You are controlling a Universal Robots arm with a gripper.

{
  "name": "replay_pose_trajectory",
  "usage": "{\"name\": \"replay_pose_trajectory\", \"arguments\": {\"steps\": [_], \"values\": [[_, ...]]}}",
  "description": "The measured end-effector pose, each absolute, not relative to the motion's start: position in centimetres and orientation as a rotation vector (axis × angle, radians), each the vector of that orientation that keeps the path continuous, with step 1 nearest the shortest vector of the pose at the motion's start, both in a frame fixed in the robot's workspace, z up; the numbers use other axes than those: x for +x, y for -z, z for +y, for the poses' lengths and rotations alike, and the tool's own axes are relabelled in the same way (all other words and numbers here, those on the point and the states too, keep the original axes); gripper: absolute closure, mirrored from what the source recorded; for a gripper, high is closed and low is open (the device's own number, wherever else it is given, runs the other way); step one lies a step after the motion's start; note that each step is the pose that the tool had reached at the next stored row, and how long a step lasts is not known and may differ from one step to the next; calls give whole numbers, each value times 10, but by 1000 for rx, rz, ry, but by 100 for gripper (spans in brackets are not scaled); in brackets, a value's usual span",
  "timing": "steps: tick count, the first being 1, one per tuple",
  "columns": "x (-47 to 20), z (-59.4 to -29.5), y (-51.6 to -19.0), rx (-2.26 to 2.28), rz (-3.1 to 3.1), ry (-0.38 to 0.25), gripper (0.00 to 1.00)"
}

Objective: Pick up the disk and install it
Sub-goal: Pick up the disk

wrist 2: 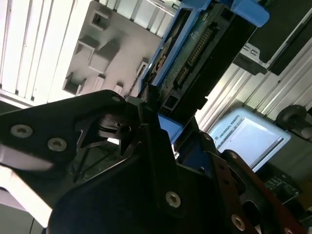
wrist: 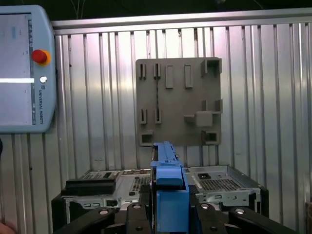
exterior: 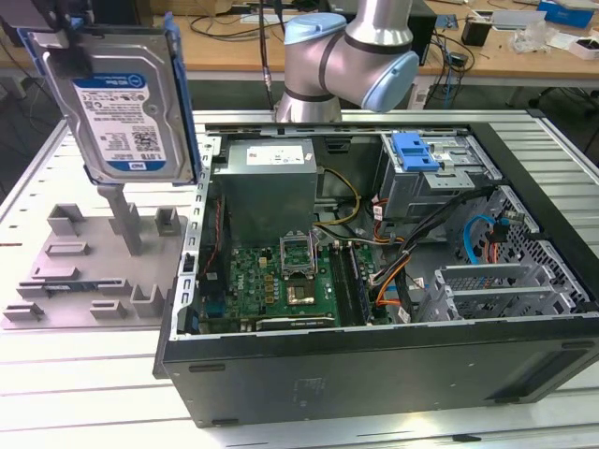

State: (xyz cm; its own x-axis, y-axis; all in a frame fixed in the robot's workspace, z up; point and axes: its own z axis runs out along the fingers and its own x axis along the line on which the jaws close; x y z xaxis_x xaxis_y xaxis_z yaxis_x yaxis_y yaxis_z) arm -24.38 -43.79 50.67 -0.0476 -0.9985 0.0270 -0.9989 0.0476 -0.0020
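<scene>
Gripper [wrist: 168,210] clamped on the disk [exterior: 122,103], which hangs upright in the air (long axis running 12 to 6 o'clock) above the grey fixture tray [exterior: 89,276]. In the exterior view, the open computer case [exterior: 374,365] lies at 4 o'clock from it.

disk [exterior: 126,94]: silver metal, blue plastic frame | tray [exterior: 94,281]: matt grey plastic

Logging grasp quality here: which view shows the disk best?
The exterior view: the disk hangs upright, labelled face toward the camera, above the grey fixture tray. The second wrist view shows its connector end; the first wrist view shows it edge-on, its blue carrier clamped in the gripper.
</scene>
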Motion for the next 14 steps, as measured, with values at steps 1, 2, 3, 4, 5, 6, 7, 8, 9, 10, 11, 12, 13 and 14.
{"name": "replay_pose_trajectory", "arguments": {"steps": [1,2,3,4,5,6,7,8,9,10,11,12,13,14], "values": [[-241,-439,-507,2155,-2260,-31,63],[-238,-441,-507,2156,-2260,-31,63],[-231,-445,-507,2156,-2260,-31,63],[-229,-446,-507,2156,-2260,-31,63],[-225,-448,-507,2156,-2260,-31,63],[-222,-450,-507,2156,-2260,-31,63],[-219,-451,-507,2156,-2260,-31,63],[-216,-453,-507,2156,-2260,-31,63],[-212,-454,-507,2156,-2259,-31,63],[-209,-456,-507,2157,-2259,-31,63],[-206,-458,-507,2157,-2259,-31,63],[-202,-459,-507,2157,-2259,-31,63],[-199,-460,-507,2157,-2259,-31,63],[-195,-462,-507,2157,-2258,-31,63]]}}
